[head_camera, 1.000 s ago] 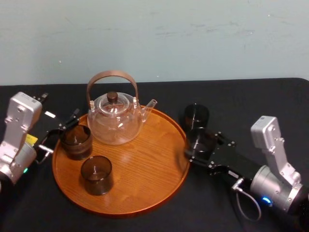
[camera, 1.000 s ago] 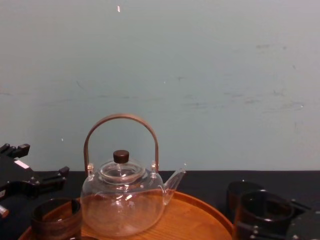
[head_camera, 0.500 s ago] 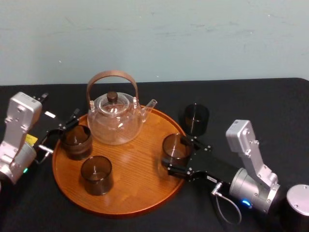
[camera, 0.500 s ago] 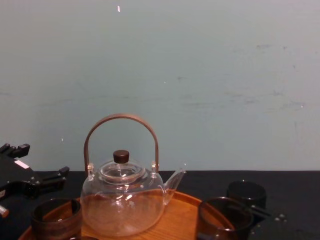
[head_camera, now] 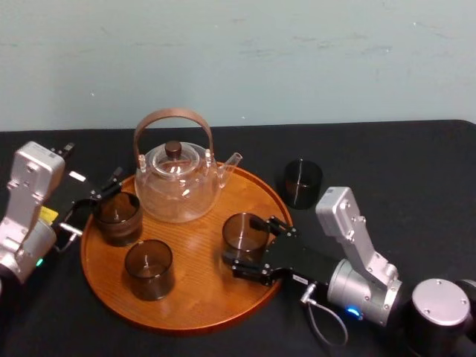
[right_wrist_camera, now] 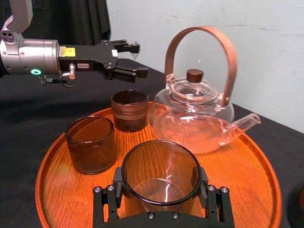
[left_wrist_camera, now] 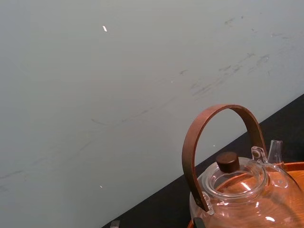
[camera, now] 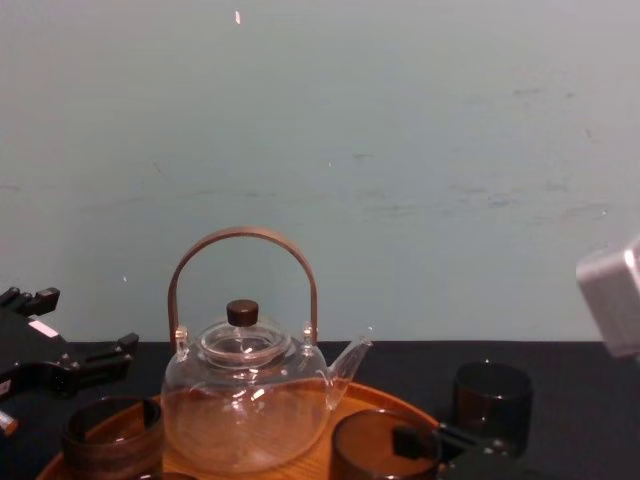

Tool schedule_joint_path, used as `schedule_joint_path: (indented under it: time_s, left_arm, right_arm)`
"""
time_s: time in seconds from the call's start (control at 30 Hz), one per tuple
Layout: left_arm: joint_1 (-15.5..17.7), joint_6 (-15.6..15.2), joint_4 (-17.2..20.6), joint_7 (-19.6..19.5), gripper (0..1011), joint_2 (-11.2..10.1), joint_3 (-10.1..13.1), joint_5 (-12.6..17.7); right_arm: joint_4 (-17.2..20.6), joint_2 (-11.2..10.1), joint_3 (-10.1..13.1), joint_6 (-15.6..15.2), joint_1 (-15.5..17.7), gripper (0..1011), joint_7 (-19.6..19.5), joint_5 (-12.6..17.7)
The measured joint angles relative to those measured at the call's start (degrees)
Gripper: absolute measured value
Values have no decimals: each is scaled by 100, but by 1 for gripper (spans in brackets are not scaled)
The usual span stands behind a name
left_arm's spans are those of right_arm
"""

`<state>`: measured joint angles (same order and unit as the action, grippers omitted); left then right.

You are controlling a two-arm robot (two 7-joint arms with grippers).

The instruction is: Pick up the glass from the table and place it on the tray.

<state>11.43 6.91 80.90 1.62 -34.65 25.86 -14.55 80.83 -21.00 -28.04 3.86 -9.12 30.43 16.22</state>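
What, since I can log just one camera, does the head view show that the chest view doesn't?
Head, not chest: the tray's near rim and the left arm's silver housing. Chest, not head: a white fleck high on the wall. Both: the teapot, the spare glass on the table, and the right hand shut on a glass within the tray.

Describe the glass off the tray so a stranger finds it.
Find the round wooden tray on the black table. Just outside its rim, on the robot's right past the teapot spout, stands one dark glass. Its three twins are inside the rim, one in the right claw.
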Motion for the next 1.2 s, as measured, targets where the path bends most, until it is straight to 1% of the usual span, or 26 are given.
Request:
schedule_joint_path:
  time_s: [0.43,0.83,1.2]
  left_arm:
    - [0,0,0,0,1002,0,0,0]
    - [0,0,0,0,1001,0,0,0]
    - [0,0,0,0,1001,0,0,0]
  right_arm:
    - [-349,161,-248,2,-265,907,106,-24]
    - [-629,274,-394,15,-393,906,179,-23]
    - [-697,297,-493,27,-427,907,193,-74]
